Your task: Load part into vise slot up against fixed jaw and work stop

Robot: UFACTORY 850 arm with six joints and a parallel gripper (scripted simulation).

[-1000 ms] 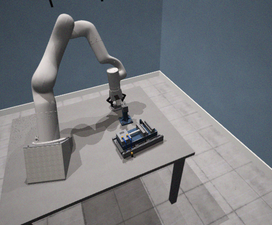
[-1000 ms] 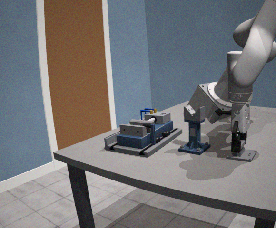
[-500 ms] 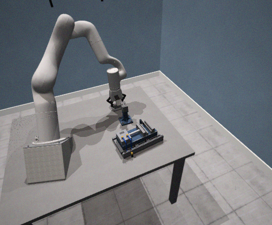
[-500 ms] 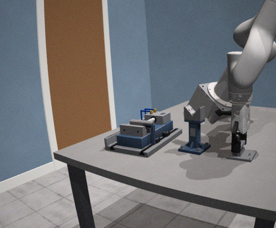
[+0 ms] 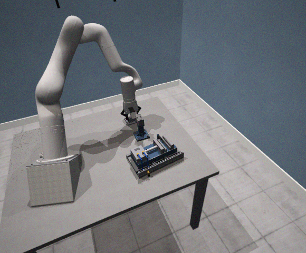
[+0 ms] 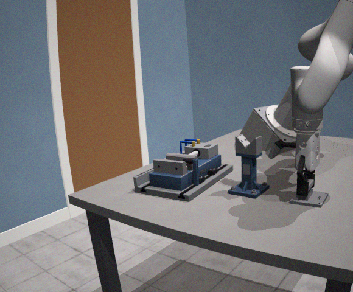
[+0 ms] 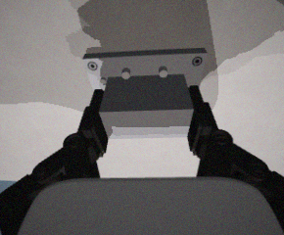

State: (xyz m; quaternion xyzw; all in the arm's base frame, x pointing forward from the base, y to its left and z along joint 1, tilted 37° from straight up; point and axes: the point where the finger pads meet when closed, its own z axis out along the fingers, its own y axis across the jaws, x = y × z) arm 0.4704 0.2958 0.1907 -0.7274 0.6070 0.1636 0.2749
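Grey part [image 7: 147, 100] sits between my gripper [image 7: 146, 101] fingers, apparently just pinched; squeeze squarely before lifting off the infeed plate [image 6: 318, 198]

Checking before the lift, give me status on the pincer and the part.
Pincer shut on the part. Part sits on the infeed plate. V-block stands close beside.

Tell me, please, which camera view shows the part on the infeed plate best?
The wrist view: the part fills the frame between the end effector fingers, above the infeed plate. In the exterior view the fingers hide most of it; in the top view the end effector covers it.
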